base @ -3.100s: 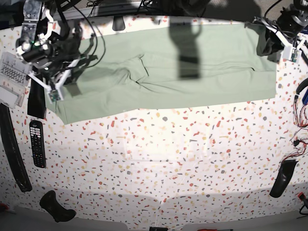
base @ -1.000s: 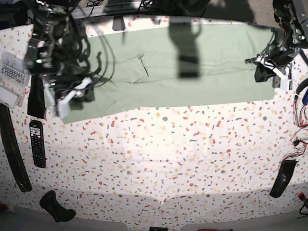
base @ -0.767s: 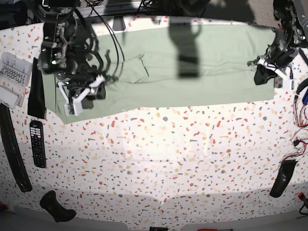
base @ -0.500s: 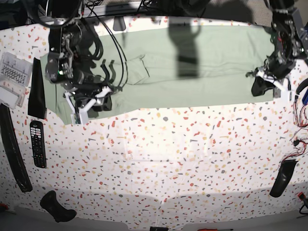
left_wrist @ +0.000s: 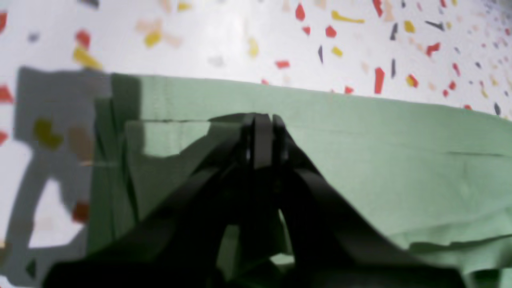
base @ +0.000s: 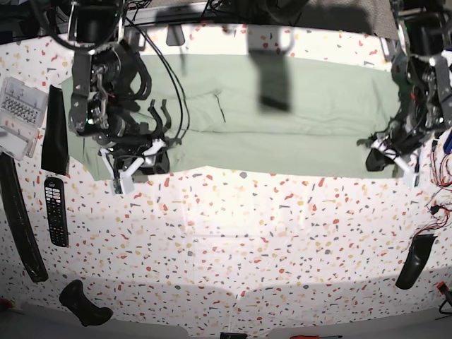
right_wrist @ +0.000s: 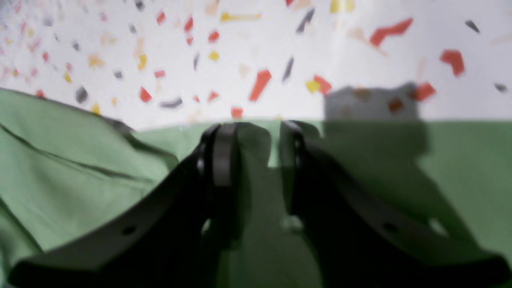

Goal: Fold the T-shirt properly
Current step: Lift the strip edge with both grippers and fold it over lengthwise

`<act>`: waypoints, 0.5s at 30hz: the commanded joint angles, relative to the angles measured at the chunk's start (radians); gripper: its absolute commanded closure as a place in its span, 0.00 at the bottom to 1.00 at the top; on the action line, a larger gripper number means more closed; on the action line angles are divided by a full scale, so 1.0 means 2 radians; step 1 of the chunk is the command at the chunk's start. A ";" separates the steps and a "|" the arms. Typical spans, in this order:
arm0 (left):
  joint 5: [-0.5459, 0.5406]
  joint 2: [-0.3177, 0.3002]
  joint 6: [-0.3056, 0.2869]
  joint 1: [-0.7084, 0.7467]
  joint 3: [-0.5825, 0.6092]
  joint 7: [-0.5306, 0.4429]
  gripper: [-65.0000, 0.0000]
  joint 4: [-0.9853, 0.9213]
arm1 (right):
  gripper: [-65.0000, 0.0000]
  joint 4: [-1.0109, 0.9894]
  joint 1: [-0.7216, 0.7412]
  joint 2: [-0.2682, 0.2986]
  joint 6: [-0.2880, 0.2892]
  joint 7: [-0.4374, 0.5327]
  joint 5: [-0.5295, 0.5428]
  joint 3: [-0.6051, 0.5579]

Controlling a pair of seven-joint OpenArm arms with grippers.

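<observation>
T-shirt lies spread wide across the far part of the speckled surface, its near edge pulled forward at both ends. Left hand is pinched tight on the shirt's near hem at one end. Right hand holds its half-parted fingers, empty, over the green fabric at the other end.

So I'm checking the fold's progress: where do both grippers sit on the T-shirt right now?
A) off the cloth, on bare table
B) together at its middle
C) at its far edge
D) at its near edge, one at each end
D: the left gripper and right gripper each sit at the T-shirt's near edge, at opposite ends.
</observation>
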 commanded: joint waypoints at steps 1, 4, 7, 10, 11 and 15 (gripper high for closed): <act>0.081 0.007 0.037 0.017 0.017 0.089 1.00 -0.023 | 0.72 -0.025 0.002 0.002 -0.011 -0.044 -0.027 -0.002; 0.081 0.007 0.047 0.017 0.027 0.083 1.00 -0.023 | 0.72 -0.071 0.012 0.002 -0.012 -0.031 -0.027 -0.002; 0.081 0.006 0.048 0.017 0.026 0.084 1.00 -0.023 | 0.72 -0.069 0.016 0.002 -0.004 -0.027 -0.027 -0.002; 0.080 0.007 0.048 0.017 0.026 0.091 1.00 -0.023 | 0.72 -0.020 0.014 0.002 0.026 -0.017 -0.024 -0.002; 0.080 0.007 0.048 0.017 0.026 0.091 1.00 -0.023 | 0.72 0.007 0.014 0.002 0.026 -0.020 -0.020 -0.002; 0.065 0.007 0.048 0.017 0.026 0.090 1.00 -0.022 | 0.72 0.137 0.016 0.003 0.024 -0.039 -0.021 -0.001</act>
